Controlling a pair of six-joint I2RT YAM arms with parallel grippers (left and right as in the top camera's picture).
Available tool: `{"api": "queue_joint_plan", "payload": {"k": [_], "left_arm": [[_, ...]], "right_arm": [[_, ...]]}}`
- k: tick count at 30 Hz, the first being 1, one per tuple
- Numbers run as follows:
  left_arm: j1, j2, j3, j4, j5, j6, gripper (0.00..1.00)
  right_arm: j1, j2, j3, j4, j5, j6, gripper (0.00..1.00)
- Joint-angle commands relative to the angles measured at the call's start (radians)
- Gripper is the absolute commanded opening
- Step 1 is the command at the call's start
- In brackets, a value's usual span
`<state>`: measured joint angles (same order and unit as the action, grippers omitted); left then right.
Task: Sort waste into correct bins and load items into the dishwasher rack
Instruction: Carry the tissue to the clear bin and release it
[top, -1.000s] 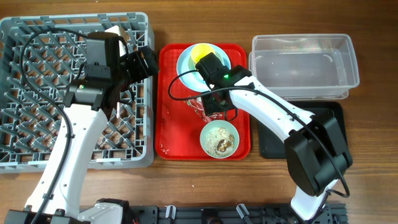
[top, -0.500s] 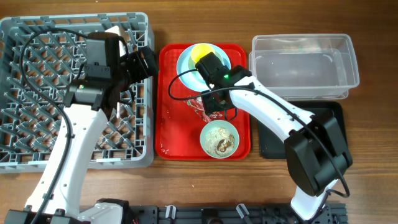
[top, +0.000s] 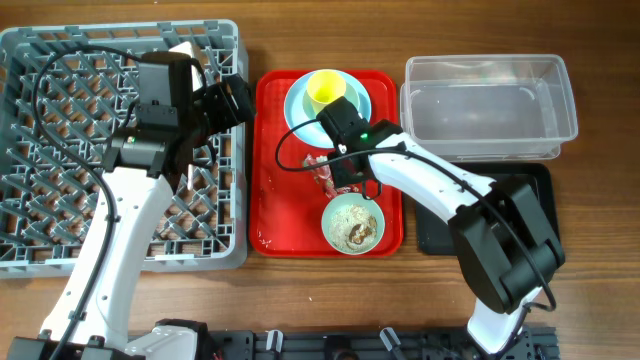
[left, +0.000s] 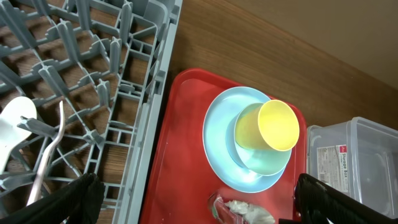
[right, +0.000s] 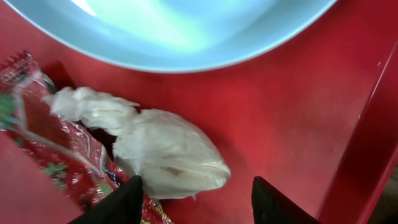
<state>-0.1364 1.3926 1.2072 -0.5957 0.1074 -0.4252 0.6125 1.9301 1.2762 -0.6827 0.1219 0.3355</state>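
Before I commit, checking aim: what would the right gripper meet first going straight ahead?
Probably the white paper scrap, lying just ahead of the open jaws of the right gripper, partly on the red wrapper; depth is unclear.

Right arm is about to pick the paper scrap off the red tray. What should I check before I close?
1. Right gripper open: ok.
2. Paper scrap centred ahead of its fingertips: ok.
3. Scrap apart from the wrapper: not ok, it lies against it.
4. Plate clear of the fingers: ok.
5. Tub unblocked: ok.
6. Left gripper out of the way: ok, open at the rack's edge.
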Motion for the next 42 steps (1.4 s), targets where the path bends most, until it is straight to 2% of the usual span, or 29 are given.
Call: {"api": "queue_joint_plan", "payload": {"k": [1, 2, 4, 5, 6, 9, 12, 16, 21, 24, 29, 33, 37, 39, 40, 41, 42], "left_arm": [[0.001, -0.011, -0.003, 0.001, 0.015, -0.009, 1.0], [0.001, -0.011, -0.003, 0.001, 0.015, -0.009, 1.0], [0.001, -0.011, -0.003, 0.001, 0.015, -0.009, 1.0], [0.001, -0.011, -0.003, 0.001, 0.015, -0.009, 1.0], [0.001, -0.011, -0.003, 0.001, 0.015, -0.009, 1.0], [0.001, -0.011, -0.003, 0.001, 0.015, -0.009, 1.0], [0.001, -0.011, -0.003, 0.001, 0.015, -0.009, 1.0], [0.001, -0.011, -0.003, 0.001, 0.015, -0.009, 1.0], [0.001, -0.011, -0.003, 0.001, 0.015, -0.009, 1.0], [0.001, -0.011, -0.003, 0.001, 0.015, -0.009, 1.0], [0.001, -0.011, -0.003, 0.001, 0.015, -0.009, 1.0], [0.001, -0.011, -0.003, 0.001, 0.015, -0.009, 1.0], [0.001, -0.011, -0.003, 0.001, 0.015, -0.009, 1.0], [0.001, -0.011, -0.003, 0.001, 0.015, -0.009, 1.0], [0.001, -0.011, -0.003, 0.001, 0.015, -0.009, 1.0], [0.001, -0.011, -0.003, 0.001, 0.015, -0.009, 1.0], [0.001, -0.011, -0.003, 0.001, 0.015, -0.009, 1.0]], "right_arm": [[0.002, 0.012, -0.003, 0.008, 0.029, 0.007, 0.41], [0.002, 0.012, -0.003, 0.008, 0.029, 0.007, 0.37], [0.002, 0.012, -0.003, 0.008, 0.029, 0.007, 0.34], [0.002, 0.012, -0.002, 0.008, 0.029, 0.007, 0.27], [0.002, 0.011, 0.001, 0.003, 0.029, 0.005, 0.13], [0.002, 0.002, 0.037, -0.05, 0.029, 0.005, 0.04], [0.002, -0.05, 0.107, -0.124, 0.029, 0.005, 0.04], [0.002, -0.179, 0.131, -0.118, 0.034, -0.032, 0.04], [-0.068, -0.302, 0.131, -0.113, 0.213, -0.037, 0.04], [-0.187, -0.302, 0.13, -0.111, 0.208, -0.037, 0.04], [-0.417, -0.264, 0.128, -0.08, 0.085, -0.048, 0.04], [-0.494, -0.197, 0.124, -0.07, -0.047, -0.048, 0.05], [-0.497, -0.132, 0.124, -0.06, -0.05, -0.048, 0.06], [-0.497, -0.114, 0.124, -0.045, -0.05, -0.076, 0.09], [-0.497, -0.111, 0.123, -0.037, -0.049, -0.09, 0.15], [-0.497, -0.111, 0.123, -0.027, -0.048, -0.101, 0.59], [-0.497, -0.111, 0.124, -0.019, -0.045, -0.101, 0.68]]}}
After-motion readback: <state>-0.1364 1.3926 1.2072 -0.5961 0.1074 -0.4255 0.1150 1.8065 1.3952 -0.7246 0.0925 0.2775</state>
